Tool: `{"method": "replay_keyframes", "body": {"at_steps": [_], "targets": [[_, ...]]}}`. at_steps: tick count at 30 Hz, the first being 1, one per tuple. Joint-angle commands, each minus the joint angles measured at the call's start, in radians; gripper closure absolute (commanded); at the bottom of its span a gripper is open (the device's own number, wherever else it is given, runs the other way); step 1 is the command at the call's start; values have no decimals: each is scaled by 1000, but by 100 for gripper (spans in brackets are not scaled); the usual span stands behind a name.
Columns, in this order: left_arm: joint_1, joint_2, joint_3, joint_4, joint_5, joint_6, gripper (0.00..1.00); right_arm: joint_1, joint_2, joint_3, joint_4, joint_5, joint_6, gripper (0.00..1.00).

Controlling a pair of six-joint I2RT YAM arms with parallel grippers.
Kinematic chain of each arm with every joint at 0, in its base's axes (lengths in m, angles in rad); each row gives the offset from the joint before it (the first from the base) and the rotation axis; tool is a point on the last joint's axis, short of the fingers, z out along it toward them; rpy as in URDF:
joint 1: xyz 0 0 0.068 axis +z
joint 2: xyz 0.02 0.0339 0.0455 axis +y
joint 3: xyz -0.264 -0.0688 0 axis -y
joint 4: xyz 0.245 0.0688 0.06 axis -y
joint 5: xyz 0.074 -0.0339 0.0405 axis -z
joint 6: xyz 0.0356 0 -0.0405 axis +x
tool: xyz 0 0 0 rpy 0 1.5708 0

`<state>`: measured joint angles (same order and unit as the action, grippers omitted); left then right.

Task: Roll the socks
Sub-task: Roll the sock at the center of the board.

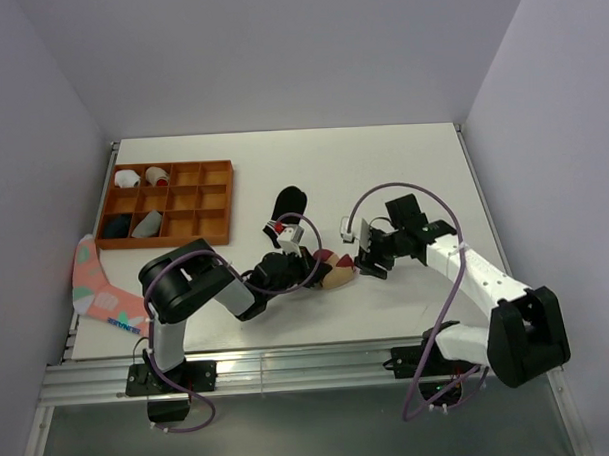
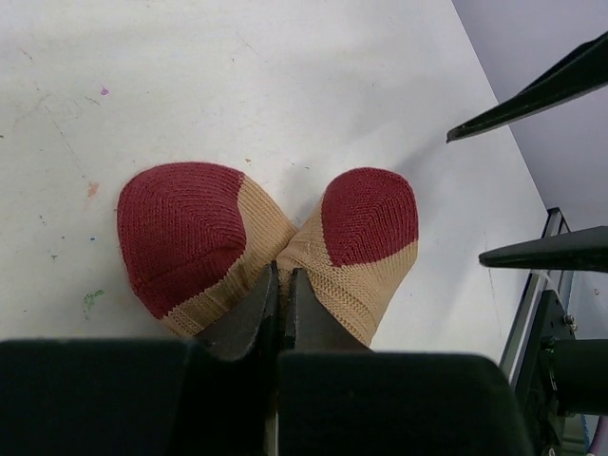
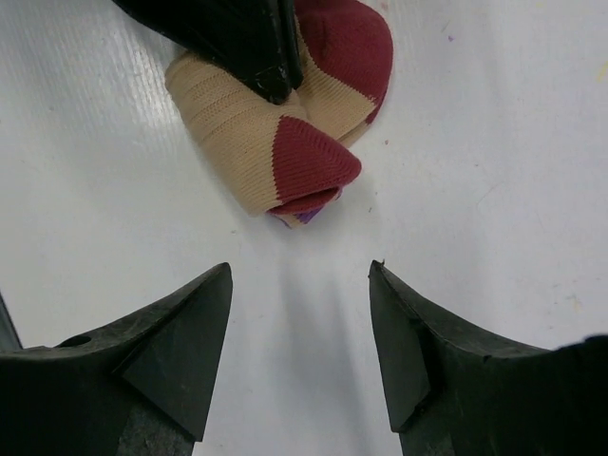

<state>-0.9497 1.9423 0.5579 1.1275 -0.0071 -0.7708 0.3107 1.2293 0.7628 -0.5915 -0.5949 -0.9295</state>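
The tan sock (image 2: 337,275) with maroon toe and heel lies bunched into a roll on the white table; it shows in the top view (image 1: 336,270) and the right wrist view (image 3: 275,142), where a bit of purple stripe peeks out underneath. My left gripper (image 2: 281,274) is shut on a fold of the tan sock. My right gripper (image 3: 300,271) is open and empty, a short way to the right of the sock and pointing at it. The black sock (image 1: 288,205) lies just behind the left gripper, its cuff in view.
A wooden divided tray (image 1: 215,172) with small rolled bundles stands at the back left. A pink sock with teal spots (image 1: 94,285) hangs over the table's left edge. The metal rail (image 1: 289,369) runs along the near edge.
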Motion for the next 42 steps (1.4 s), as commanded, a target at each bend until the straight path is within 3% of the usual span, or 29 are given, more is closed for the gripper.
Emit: {"method": "replay_keyframes", "body": {"at_steps": [1, 12, 20, 33, 42], "targets": [[-17, 90, -47, -347, 27, 18, 100, 17, -73, -68, 125, 21, -60, 33], [-17, 116, -43, -347, 73, -4, 100, 165, -212, -255, 328, 101, -91, 24], [-9, 133, -38, -341, 117, -2, 100, 248, -136, -276, 390, 161, -111, 24], [26, 150, -35, -333, 190, 30, 100, 274, -5, -238, 372, 188, -111, 25], [65, 182, -13, -311, 288, 56, 100, 278, 107, -139, 319, 127, -52, 35]]}}
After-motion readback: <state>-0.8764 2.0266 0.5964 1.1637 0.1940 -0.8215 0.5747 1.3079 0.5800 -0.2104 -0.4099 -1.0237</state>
